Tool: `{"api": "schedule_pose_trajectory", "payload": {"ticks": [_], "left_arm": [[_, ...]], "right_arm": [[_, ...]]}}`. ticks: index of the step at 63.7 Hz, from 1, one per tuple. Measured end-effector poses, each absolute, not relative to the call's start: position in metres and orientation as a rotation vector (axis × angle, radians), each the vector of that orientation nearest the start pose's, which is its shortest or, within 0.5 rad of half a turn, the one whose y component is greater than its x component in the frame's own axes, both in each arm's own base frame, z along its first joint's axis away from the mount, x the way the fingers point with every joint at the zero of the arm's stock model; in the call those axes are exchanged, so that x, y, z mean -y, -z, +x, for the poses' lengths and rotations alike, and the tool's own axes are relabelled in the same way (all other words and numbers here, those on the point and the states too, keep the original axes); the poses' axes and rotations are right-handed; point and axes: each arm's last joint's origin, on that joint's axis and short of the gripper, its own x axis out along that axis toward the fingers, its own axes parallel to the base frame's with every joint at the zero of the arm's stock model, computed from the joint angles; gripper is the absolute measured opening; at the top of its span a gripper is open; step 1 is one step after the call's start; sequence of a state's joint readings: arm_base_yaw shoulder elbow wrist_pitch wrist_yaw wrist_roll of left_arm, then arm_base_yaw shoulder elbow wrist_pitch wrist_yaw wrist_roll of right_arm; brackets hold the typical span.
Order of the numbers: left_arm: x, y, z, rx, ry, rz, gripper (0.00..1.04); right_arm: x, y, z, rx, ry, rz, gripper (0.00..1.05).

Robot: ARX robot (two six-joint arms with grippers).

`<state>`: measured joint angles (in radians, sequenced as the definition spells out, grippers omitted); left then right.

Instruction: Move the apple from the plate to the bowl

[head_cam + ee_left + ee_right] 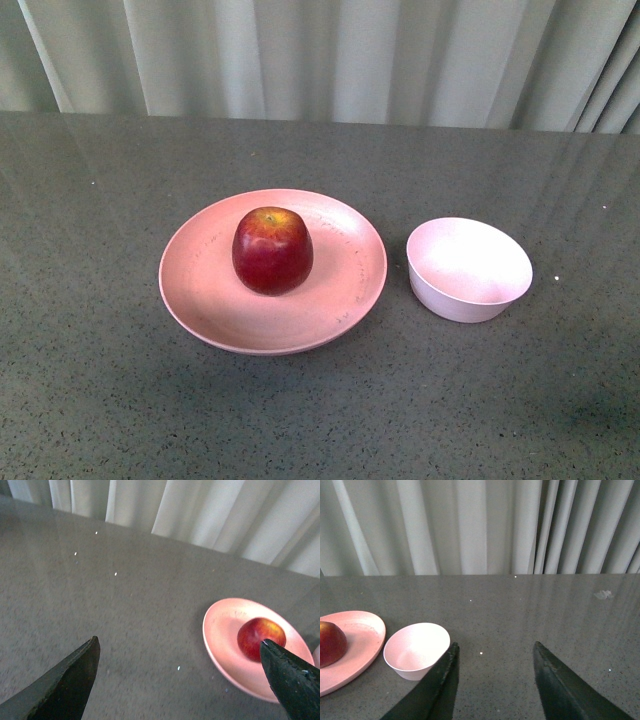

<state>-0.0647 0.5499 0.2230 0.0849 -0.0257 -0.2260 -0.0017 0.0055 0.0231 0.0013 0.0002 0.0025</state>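
Note:
A glossy dark-red apple with a yellow-orange patch at the stem sits upright in the middle of the wide pink plate. The small pale bowl stands empty just right of the plate. Neither arm shows in the front view. In the left wrist view my left gripper is open and empty over bare table, with the plate and apple off to one side. In the right wrist view my right gripper is open and empty, with the bowl, plate and apple beside it.
The dishes stand on a dark grey speckled table. A pale pleated curtain hangs behind the table's far edge.

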Motion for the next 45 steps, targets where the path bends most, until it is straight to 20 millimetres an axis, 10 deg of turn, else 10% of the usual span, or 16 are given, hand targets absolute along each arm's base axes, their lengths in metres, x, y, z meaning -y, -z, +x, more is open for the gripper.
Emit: {"api": "schedule_pose_trajectory", "payload": {"ticks": [12,45], "left_arm": [[0.034,-0.211,0.204,-0.231,0.119,-0.189,0.96],[0.104,-0.157,0.322,-0.439,0.219,-0.084,0.96]], "right_arm": [[0.000,-0.171,0.097,0.019,0.002,0.003,0.97],[0.000,-0.171,0.097,0.019,0.002,0.003,0.96]]}}
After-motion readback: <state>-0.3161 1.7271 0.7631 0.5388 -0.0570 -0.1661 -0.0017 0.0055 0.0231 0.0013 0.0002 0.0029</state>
